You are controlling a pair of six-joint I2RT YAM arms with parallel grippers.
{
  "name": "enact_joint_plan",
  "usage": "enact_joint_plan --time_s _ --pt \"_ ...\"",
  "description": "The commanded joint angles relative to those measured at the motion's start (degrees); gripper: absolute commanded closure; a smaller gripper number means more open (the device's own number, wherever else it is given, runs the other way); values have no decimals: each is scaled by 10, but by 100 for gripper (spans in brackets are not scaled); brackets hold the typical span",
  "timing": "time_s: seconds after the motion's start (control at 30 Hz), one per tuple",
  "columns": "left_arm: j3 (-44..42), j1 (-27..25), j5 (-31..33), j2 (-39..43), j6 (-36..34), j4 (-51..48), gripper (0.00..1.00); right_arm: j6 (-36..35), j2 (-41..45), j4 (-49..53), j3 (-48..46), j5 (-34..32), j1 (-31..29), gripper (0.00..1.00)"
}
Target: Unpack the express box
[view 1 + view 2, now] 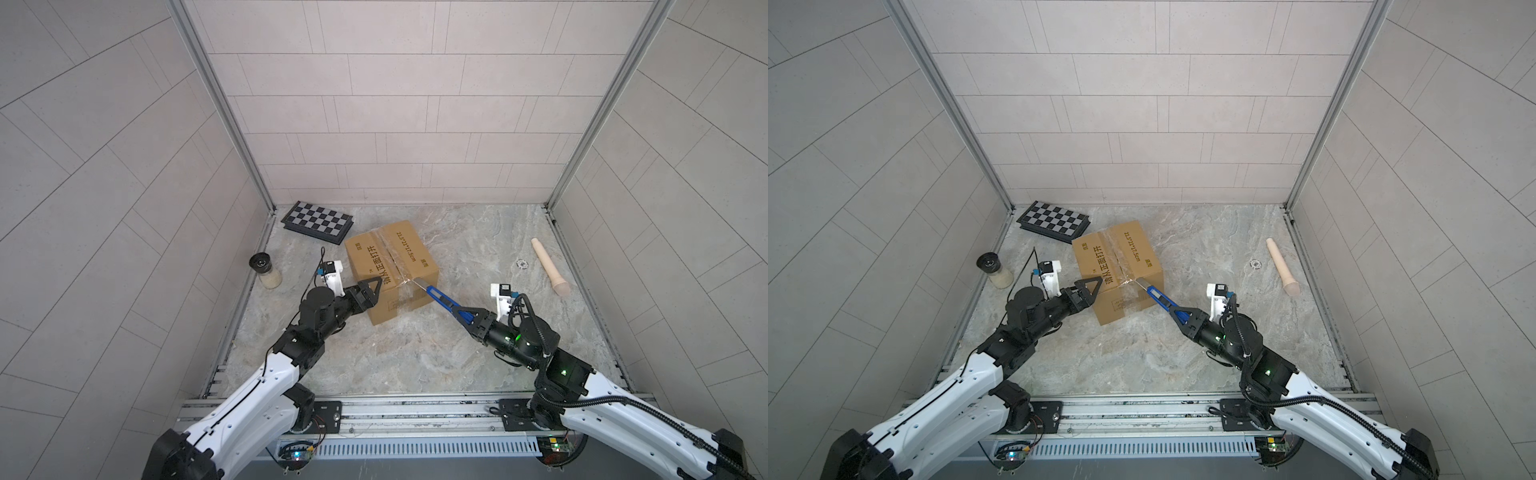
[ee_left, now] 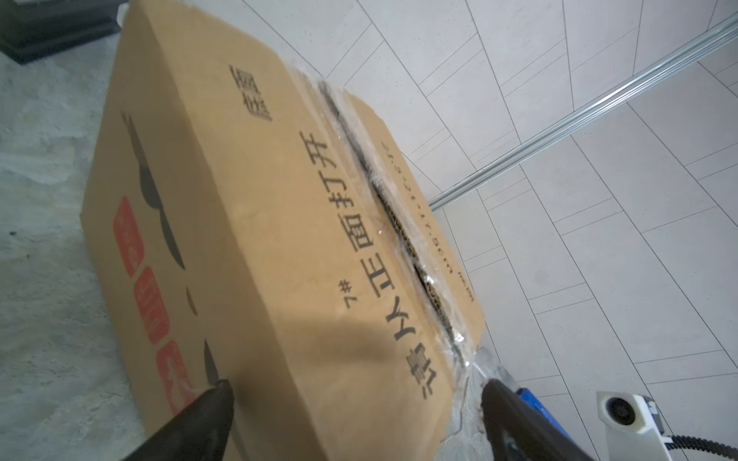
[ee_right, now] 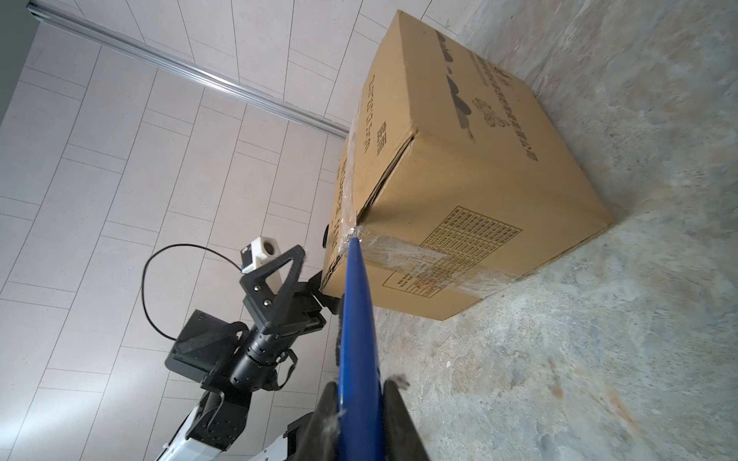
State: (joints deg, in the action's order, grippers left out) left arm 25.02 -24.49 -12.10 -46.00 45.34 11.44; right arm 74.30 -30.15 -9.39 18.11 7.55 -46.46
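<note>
Right, my left claw [image 1: 369,296] is spread as wide as it goes, straddling the seven-o'clock corner of the express box [image 1: 388,259]. One finger [image 2: 191,423] lies along the side wall and the other sits by the taped front edge. Whether either one presses the cardboard, I cannot tell. The box stands just off the middle of the table [image 1: 415,365], toward eleven o'clock, with its flaps lying shut. My right claw [image 1: 464,312] is clamped on the blue knife [image 1: 438,296]. The knife's tip rests on the clear tape [image 3: 399,249] where the top seam turns over the front face.

Dangers, left to right. Spread like this, my left claw only fences the box. A hard push of the blade toward eleven o'clock would likely slide or swivel the box into the checkered board [image 1: 318,222], which lies just beside its far corner. My left finger by the seam is near the blade tip, so a sideways slip could strike it. Driven too deep, the blade may score whatever is packed inside. The handle is slim, and a snag in the tape could twist it in my right claw.

Room now. At nine o'clock the jar [image 1: 266,270] stands near the rail [image 1: 242,293], so there is little slack there. At eleven the board blocks the way. At five and six o'clock of the box the floor is open, which is good for drawing the knife back. At three o'clock the small metal ring [image 1: 521,264] and the wooden pestle [image 1: 547,266] lie well apart from the box, leaving my right arm a free lane.
</note>
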Motion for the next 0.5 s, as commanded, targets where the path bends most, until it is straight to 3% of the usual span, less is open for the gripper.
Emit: enact_joint_plan --time_s 0.0,0.2,0.3,0.4,0.47 --pt "47 56 -31 3 -65 -69 0 -14 12 -13 15 -20 -2 100" --pt "159 143 -79 -101 -162 -92 0 -16 5 -27 14 -30 -2 100" --pt "197 197 -165 -184 -123 -20 1 -17 5 -25 14 -33 -1 100" --pt "229 188 -103 -224 -175 -19 0 -15 4 -29 13 -35 -2 100" --pt "260 188 -114 -266 -190 -22 0 -14 3 -27 15 -35 -1 100"
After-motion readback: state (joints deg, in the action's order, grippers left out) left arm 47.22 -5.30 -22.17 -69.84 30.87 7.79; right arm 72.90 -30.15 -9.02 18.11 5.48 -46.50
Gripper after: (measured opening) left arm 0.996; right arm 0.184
